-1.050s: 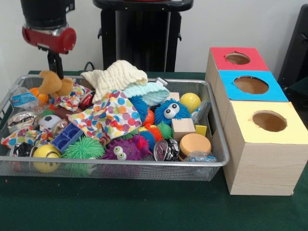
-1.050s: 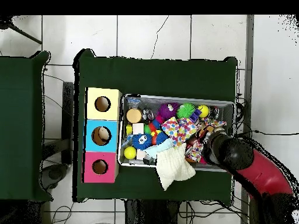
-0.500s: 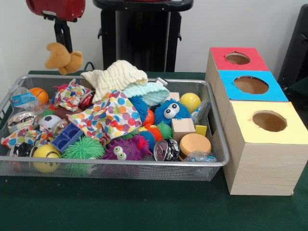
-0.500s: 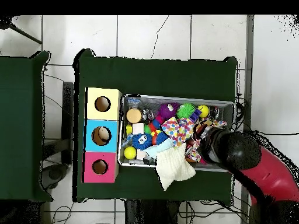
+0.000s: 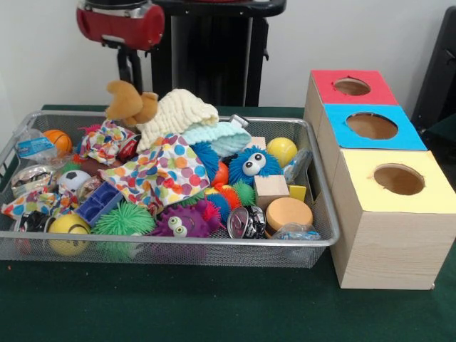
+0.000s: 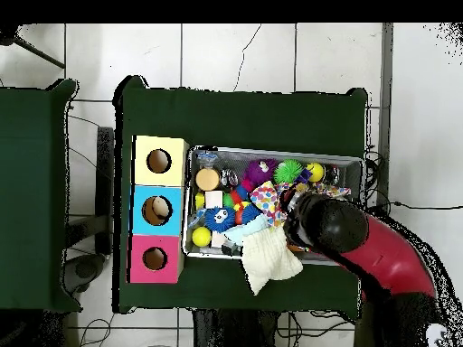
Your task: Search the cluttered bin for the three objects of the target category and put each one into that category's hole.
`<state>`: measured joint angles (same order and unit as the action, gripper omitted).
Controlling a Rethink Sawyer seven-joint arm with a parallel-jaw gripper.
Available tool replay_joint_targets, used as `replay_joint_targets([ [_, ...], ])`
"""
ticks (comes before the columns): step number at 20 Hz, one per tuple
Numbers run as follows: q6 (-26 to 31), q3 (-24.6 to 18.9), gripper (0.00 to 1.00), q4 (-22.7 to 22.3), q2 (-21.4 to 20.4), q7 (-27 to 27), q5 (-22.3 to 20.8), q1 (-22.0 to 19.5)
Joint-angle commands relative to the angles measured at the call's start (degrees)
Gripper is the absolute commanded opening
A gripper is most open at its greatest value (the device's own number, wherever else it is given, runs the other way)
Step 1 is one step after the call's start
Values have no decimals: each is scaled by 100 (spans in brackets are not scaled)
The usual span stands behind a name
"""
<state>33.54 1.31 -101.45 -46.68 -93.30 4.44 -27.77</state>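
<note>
No word, number or brand can be read anywhere here: the blue label on the clear plastic packet [image 5: 33, 146] at the wire-mesh bin's [image 5: 178, 249] corner carries print, but it is too small to make out.

My claw [image 5: 130, 84] is matt black under a glossy red plastic wrist, and the tan plush toy [image 5: 131, 102] it holds looks soft and fuzzy. Below, the bin [image 5: 178, 246] is fine silver wire mesh with a smooth metal rim. The cream cloth [image 5: 173, 112] at upper middle is ribbed and waffled; the polka-dot cloth [image 5: 160, 173] is thin, flat-woven fabric. The green spiky ball [image 5: 123, 220] looks rubbery, the wooden cube [image 5: 271, 189] bare and matt. At right, the boxes [image 5: 381, 235] show pale wood grain with matt coloured paper tops. The bench [image 5: 214, 306] wears dull green felt.
</note>
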Motion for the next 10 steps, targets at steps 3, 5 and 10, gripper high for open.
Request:
replay_joint_targets([
  [3,-581,165,0,-793,-155,-1752,319,682],
  [5,-871,76,0,-1191,-307,-1657,415,615],
  [10,-1848,-350,0,-2343,-730,-1566,641,391],
])
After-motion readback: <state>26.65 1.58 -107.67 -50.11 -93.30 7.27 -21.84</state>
